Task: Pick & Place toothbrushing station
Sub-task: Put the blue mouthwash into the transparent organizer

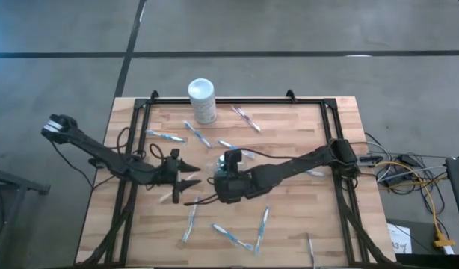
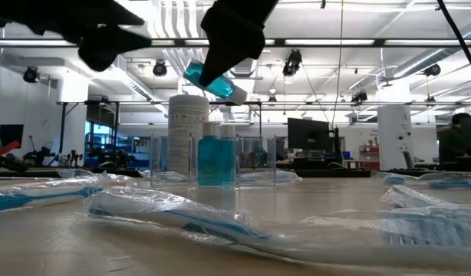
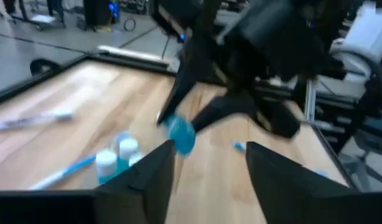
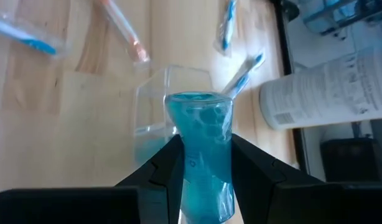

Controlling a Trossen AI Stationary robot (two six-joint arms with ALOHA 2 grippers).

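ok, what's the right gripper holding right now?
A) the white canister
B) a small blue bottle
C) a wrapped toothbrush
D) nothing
B: in the right wrist view the right gripper has its fingers clamped on a small blue bottle, held above the clear holder; the low view shows the same bottle lifted off the table.

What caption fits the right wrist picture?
Right claw holds a small blue bottle above the clear plastic holder on the wooden table.

Left arm reaches in from the left edge, its end effector [image 1: 186,179] with fingers [image 3: 150,177] parted (nothing between them). Right arm extends from the right, its end effector [image 1: 228,166] fingers [image 4: 163,168] clamped.
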